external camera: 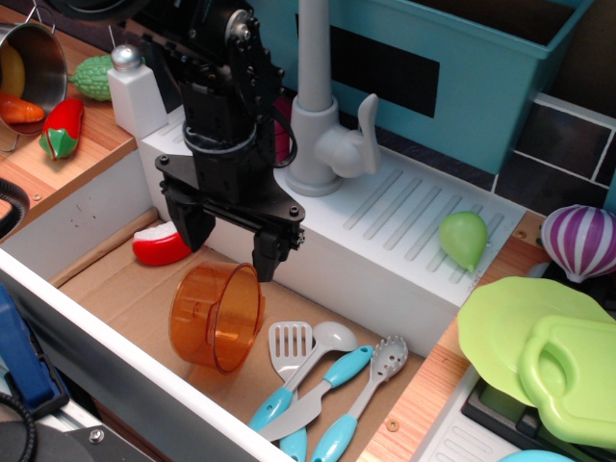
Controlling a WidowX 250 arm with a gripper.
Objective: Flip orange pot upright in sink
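Note:
The orange pot [217, 316] is translucent orange plastic and lies on its side on the cardboard-brown floor of the white sink [125, 298], its open mouth facing right and toward me. My black gripper [233, 243] hangs just above the pot's upper rim, with its fingers spread apart and nothing between them. The right fingertip [267, 265] is close to the pot's top edge; I cannot tell if it touches.
A red and white toy [161, 244] lies on the sink floor behind the gripper. Several teal-handled utensils [318, 385] lie to the right of the pot. The grey faucet [322, 115] and ribbed drainboard [404, 207] with a green fruit [463, 238] are behind. A steel pot [29, 67] stands at back left.

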